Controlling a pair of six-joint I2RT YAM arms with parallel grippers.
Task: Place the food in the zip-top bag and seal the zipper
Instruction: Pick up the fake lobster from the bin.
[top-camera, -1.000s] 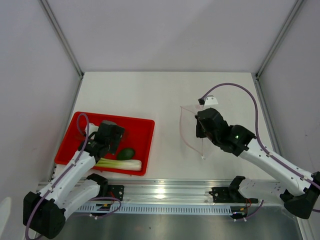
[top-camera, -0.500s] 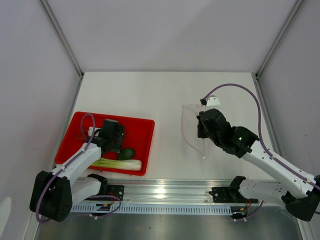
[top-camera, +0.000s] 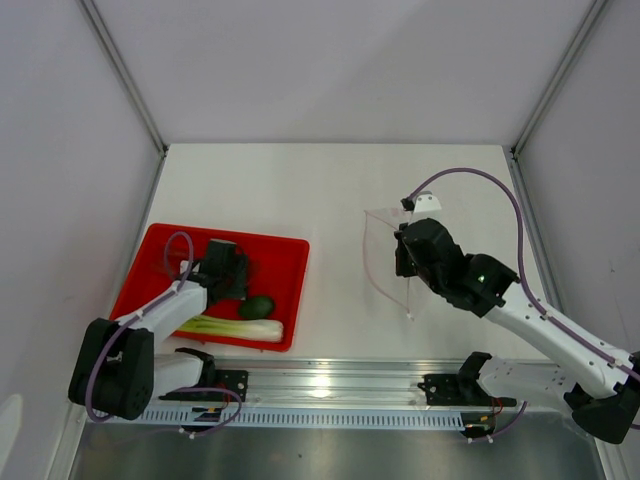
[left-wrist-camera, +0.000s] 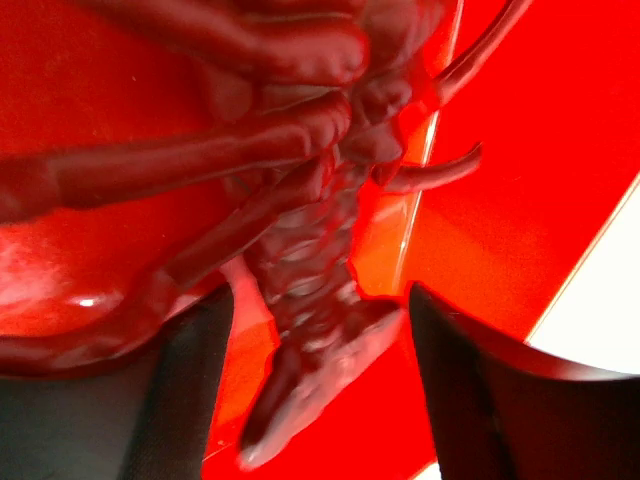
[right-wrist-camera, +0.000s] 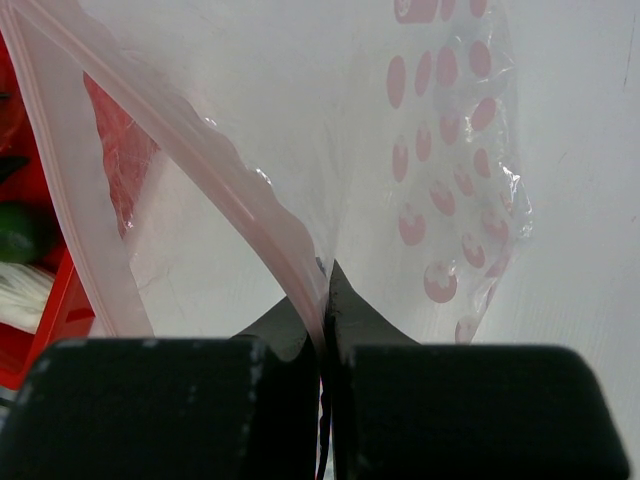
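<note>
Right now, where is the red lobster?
In the left wrist view the lobster lies in the red tray, between the left gripper's jaws; from above, that is on the left, near the green fruit.

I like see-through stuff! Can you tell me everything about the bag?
The bag is clear, crinkly plastic with pink dots on one side and a pink zipper along its mouth, which gapes open. The right gripper pinches one wall by the zipper, holding it up right of the tray. It looks empty.
</note>
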